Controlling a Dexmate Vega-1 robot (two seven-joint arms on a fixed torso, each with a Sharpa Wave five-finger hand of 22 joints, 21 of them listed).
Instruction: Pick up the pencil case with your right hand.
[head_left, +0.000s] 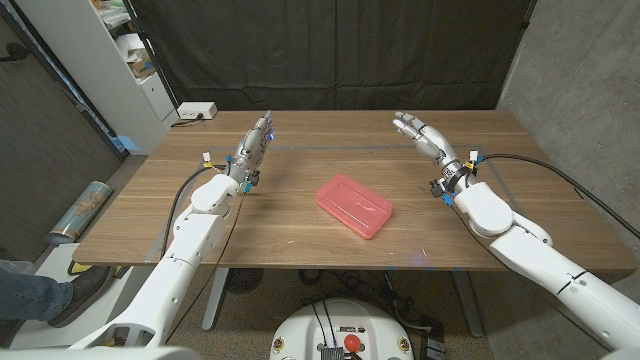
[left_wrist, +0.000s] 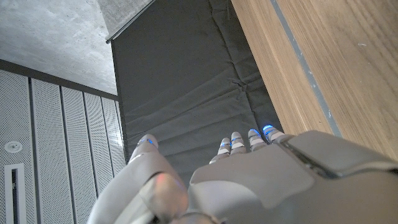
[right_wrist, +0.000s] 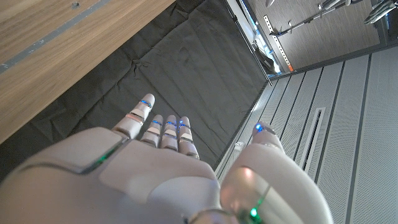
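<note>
- Pink plastic: the pencil case (head_left: 354, 206) is seen lying flat on the wooden desk (head_left: 150, 215), about midway between the side edges and nearer the front edge than the back, turned at a slant to both.
- The right hand (head_left: 418, 131) is held towards the back right part of the desk, well apart from the case; nothing is gripped, and the fingers are stretched out and close together, the thumb set off to one side in the right wrist view (right_wrist: 149, 162).
- The left hand (head_left: 256, 143) is held towards the back left part of the desk, fingers likewise extended and holding nothing, as the left wrist view (left_wrist: 249, 168) confirms.
- The step in hand is judged to be the reach: no contact has been made, and the task looks barely begun.
- For a clean pick, the right hand should be brought back over the case and turned so the thumb and fingers straddle its narrower width, square to the slanted long sides.
- The lid looks smooth and rounded, so a slip is likely if only a corner is pinched; a grip near the middle is advised.
- A white power strip (head_left: 197, 111) is noted at the back left corner, clear of the path.
</note>
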